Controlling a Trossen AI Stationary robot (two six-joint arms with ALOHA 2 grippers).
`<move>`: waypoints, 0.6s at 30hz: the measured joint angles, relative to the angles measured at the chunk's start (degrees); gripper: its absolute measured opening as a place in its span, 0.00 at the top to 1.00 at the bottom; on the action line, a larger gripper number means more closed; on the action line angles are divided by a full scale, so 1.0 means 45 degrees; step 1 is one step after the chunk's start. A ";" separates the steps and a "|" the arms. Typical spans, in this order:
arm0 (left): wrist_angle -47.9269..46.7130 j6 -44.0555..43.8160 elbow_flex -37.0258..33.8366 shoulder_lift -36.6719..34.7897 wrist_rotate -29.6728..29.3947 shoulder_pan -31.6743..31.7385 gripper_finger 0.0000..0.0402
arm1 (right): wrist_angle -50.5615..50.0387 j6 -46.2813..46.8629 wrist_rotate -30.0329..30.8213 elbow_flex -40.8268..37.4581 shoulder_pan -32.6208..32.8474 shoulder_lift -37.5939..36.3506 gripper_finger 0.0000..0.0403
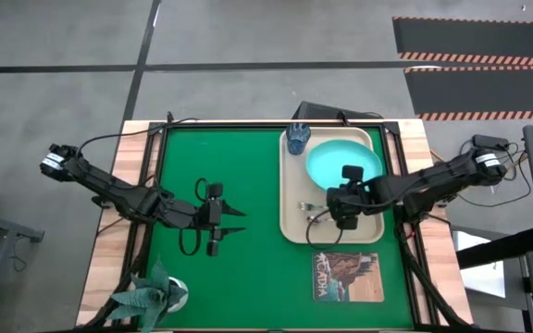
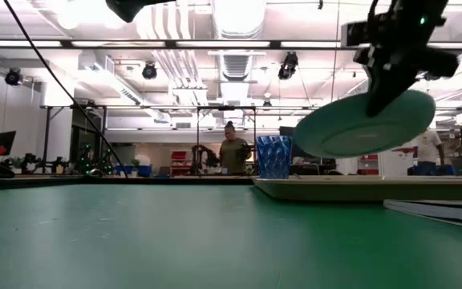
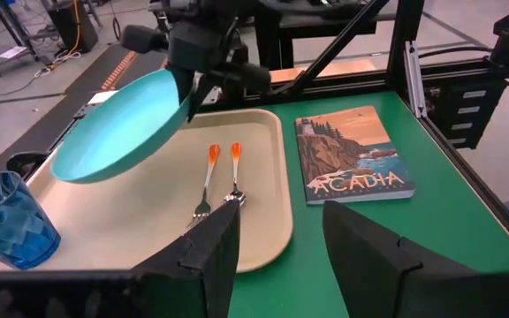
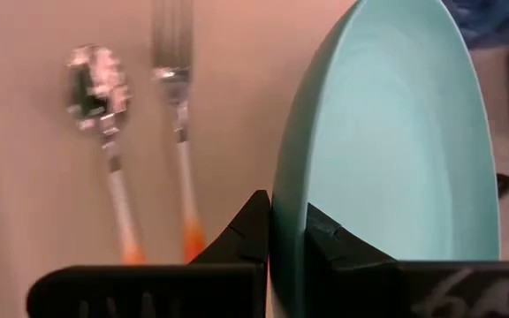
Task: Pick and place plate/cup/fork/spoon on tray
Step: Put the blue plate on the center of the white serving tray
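Green felt covers the table (image 1: 239, 268), and behind it the low view shows a big workshop hall with a person standing far away. On the right part of the table lies the tray (image 1: 293, 222), beige and flat. The cup (image 1: 298, 138) stands in its far corner, and the fork (image 3: 205, 190) and the spoon (image 3: 235, 177) lie side by side on the tray's near part, handles pointing the same way.

The right pincer (image 1: 349, 214) is closed narrow on the rim of the plate (image 1: 336, 159); in the right wrist view its two fingers pinch the edge from both sides. The plate hangs tilted in the air above the tray, not touching it, as the low view shows.

The step in hand seems to be to put the plate down on the tray. To do it well, I think the arm should bring the plate level, lower it slowly on the free part between the cup and the cutlery, and release only when the bottom rests flat, otherwise it can slide or hit the fork.

The left pincer (image 1: 212, 218) waits above the middle of the table, fingers partly open, holding nothing.
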 joint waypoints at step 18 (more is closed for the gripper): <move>-0.0028 -0.0049 -0.0163 0.0029 0.0000 0.0000 0.63 | 0.1913 0.0775 0.2203 -0.1764 0.0600 0.0768 0.97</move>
